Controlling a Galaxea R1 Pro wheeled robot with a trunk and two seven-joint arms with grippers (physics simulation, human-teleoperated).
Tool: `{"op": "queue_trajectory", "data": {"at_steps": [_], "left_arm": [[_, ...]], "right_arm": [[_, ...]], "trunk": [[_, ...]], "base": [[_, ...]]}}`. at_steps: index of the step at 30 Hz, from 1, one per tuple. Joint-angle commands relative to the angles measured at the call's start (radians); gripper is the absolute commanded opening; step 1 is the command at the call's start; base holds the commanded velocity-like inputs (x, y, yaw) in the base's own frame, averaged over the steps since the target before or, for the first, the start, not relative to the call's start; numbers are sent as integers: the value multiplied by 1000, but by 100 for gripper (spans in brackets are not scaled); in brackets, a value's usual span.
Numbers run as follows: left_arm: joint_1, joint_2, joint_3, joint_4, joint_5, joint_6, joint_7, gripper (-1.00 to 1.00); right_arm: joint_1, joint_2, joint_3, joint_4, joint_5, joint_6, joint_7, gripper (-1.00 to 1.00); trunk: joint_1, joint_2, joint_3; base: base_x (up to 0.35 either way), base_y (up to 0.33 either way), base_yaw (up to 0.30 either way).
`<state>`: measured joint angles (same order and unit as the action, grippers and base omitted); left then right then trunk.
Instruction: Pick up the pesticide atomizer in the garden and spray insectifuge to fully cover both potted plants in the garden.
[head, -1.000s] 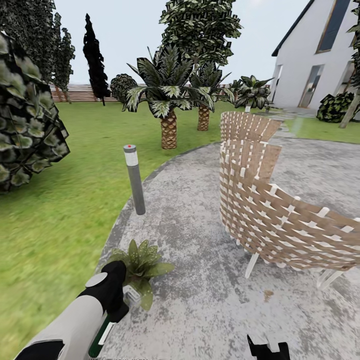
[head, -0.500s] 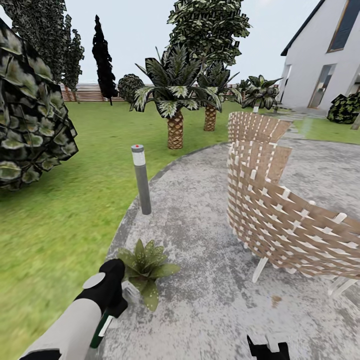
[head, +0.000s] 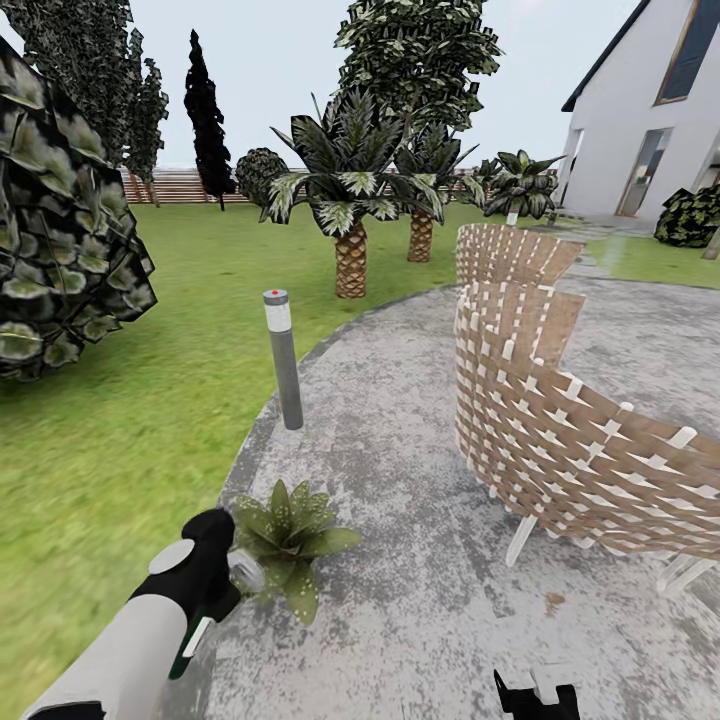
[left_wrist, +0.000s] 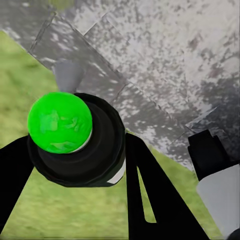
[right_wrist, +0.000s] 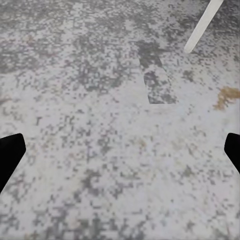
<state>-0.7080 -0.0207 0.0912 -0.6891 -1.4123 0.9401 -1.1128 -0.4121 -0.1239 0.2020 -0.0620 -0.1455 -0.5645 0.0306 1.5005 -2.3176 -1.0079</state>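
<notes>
One potted plant (head: 290, 535), a low rosette of pointed green leaves, stands at the near-left edge of the grey paved circle (head: 400, 460). My left gripper (head: 208, 580) is just left of it and shut on the pesticide atomizer (head: 190, 640), a slim dark green bottle with a white label. Its white spray head (head: 245, 572) points at the plant's left leaves. In the left wrist view the atomizer (left_wrist: 75, 135) shows its bright green round end between my black fingers (left_wrist: 145, 190). My right gripper (head: 535, 700) hangs open low over bare paving, its tips wide apart around the gripper midpoint (right_wrist: 120, 150).
A grey bollard lamp (head: 284, 360) stands at the paving's edge behind the plant. Woven chairs (head: 560, 440) curve along the right. Lawn (head: 120, 440) lies left, with a large shrub (head: 60, 220), palms (head: 350, 200), a wooden fence (head: 180, 185) and a white house (head: 650, 110) beyond.
The camera turned a little at first, shifting the whole scene right. Since then my left gripper has moved slightly left with the atomizer, the spray head now at the plant's left leaves.
</notes>
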Motion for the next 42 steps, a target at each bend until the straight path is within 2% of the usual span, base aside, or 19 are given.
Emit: {"op": "queue_trajectory", "data": {"at_steps": [1, 6, 15, 21, 22, 23, 25, 26, 28, 29, 30, 32, 34, 36, 39, 40, 41, 42], "left_arm": [[1, 0, 5, 0, -8, 5, -9, -100], [40, 3, 6, 1, -8, 5, -5, -100], [45, -12, 9, -9, -4, -4, -6, -100], [45, -7, 8, -9, 5, -14, -5, -100], [46, -3, 8, -9, 22, -34, -5, -100], [47, 3, 17, -8, 91, -113, -4, -100], [47, 1, 31, 0, 185, -199, 23, -100], [48, -2, 33, 4, 262, -311, 75, -100], [75, 1, 34, 21, 388, -396, 115, -100], [92, 2, 34, 21, 417, -423, 129, -100], [101, 2, 33, 22, 429, -447, 143, -100], [114, 0, 34, 21, 447, -544, 188, -100], [118, -7, 35, 19, 453, -581, 208, -100], [120, -9, 36, 28, 489, -636, 214, -100], [145, -1, 36, 52, 611, -842, 225, -100], [167, 1, 35, 67, 647, -927, 255, -100], [199, 2, 34, 82, 661, -1014, 312, -100], [221, 2, 33, 89, 665, -1067, 353, -100]], "right_arm": [[-1, 0, 7, 1, -10, -3, 3, 100], [-1, 0, 7, 1, -10, -3, 3, 100], [-1, 0, 8, 1, -9, -3, 3, 100], [-1, 0, 7, 0, -11, -3, 3, 100], [-1, 0, 7, 0, -11, -3, 3, 100], [-1, 0, 7, -1, -11, -3, 2, 100], [-1, -1, 7, 0, -10, -3, 1, 100], [-1, -2, 7, 1, -11, -3, 0, 100], [-1, -2, 7, 1, -11, -3, -1, 100], [-1, -2, 7, 1, -11, -3, -1, 100], [-1, -2, 7, 1, -11, -3, -1, 100], [-1, -1, 7, 1, -12, -2, 0, 100], [-1, -1, 7, 0, -13, -2, -3, 100], [-1, -1, 7, -1, -16, -2, -3, 100], [-1, 0, 6, -11, -16, -3, 1, 100], [-3, 1, 6, -40, -16, -3, 4, 100], [-3, 1, 6, -124, -15, 0, 16, 100], [-3, 1, 7, -189, -14, 2, 33, 100]], "trunk": [[0, 0, -1], [0, 0, -1], [0, 0, -1], [0, 0, -1], [0, 0, -1], [0, 0, -1], [0, 0, -1], [0, 0, -1], [0, 0, -1], [0, 0, -1], [0, 0, -1], [0, 0, -1], [0, 0, -1], [0, 0, -1], [0, 0, -1], [0, 0, -1], [0, 0, -1], [0, 0, -1]], "base": [[0, 0, 0], [0, 0, 0], [-4, 0, 0], [-281, 0, 0], [-335, 0, 0], [-337, 0, 0], [-337, 0, 0], [-338, 0, 0], [-337, 0, 0], [-337, 0, 0], [-337, 0, 0], [-166, 0, 0], [-43, 0, 0], [-11, 0, 0], [-2, 0, 0], [0, 0, 0], [0, 0, 0], [0, 0, 0]]}}
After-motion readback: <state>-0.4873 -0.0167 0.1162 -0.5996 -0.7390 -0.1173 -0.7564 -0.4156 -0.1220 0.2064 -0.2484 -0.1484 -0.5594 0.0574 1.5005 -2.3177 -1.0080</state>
